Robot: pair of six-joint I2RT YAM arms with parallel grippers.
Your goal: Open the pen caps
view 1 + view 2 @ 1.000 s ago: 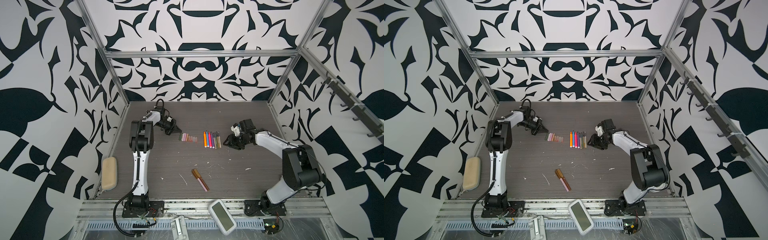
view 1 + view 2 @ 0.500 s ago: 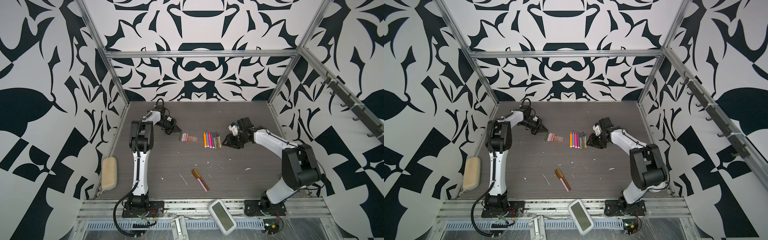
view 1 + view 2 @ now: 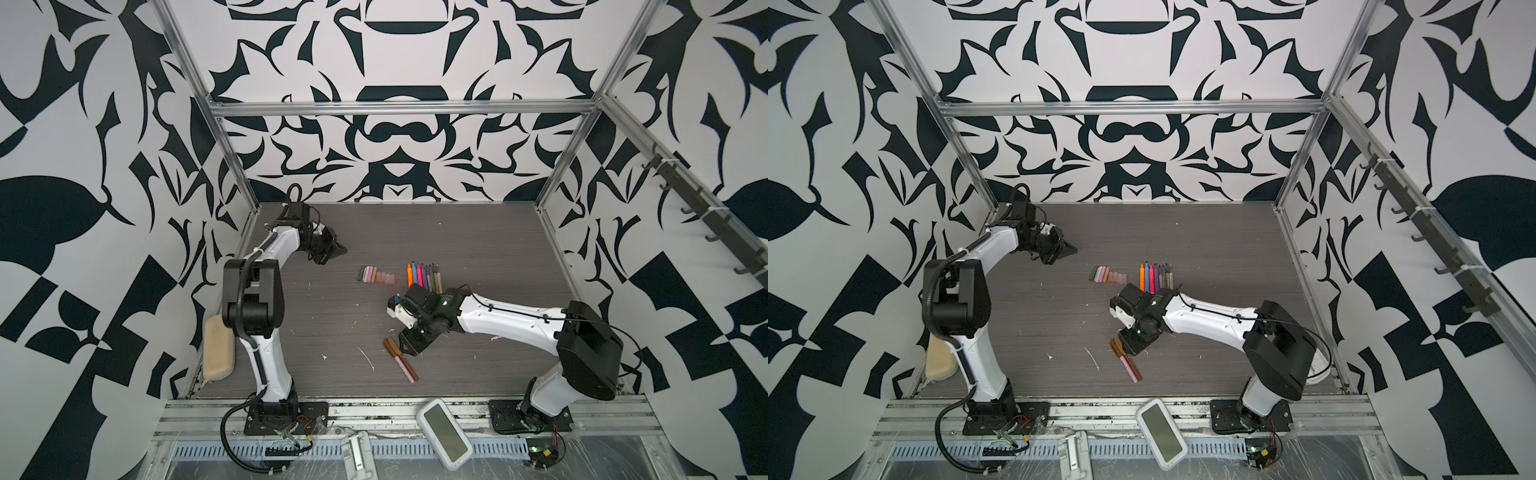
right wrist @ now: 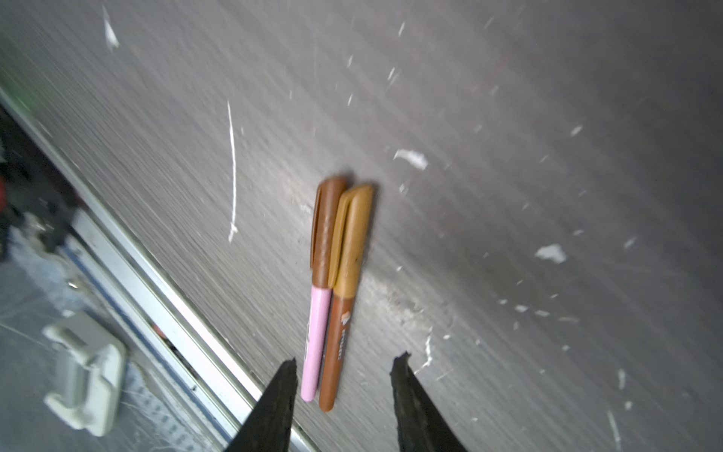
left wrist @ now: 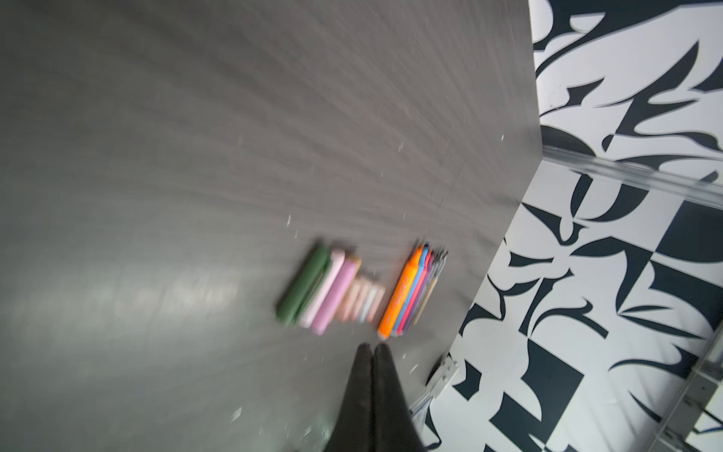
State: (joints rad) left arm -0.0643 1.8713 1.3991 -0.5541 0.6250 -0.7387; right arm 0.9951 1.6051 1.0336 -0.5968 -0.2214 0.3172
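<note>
Lying beside the uncapped pens [image 3: 423, 276], the pen caps [image 3: 376, 275] are mostly removed; two capped pens [image 3: 400, 358] are left well in front of them, framed by the half-spread right end effector [image 4: 347, 364]. The left end effector [image 5: 373, 346] is closed, empty.

Patterned black-white walls [image 3: 399, 124], grey table [image 3: 478, 241], pink pen [image 4: 315, 344] with brown cap [image 4: 326, 227].

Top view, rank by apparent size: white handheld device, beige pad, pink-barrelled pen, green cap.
1. white handheld device, though nearest the camera
2. beige pad
3. pink-barrelled pen
4. green cap
</note>
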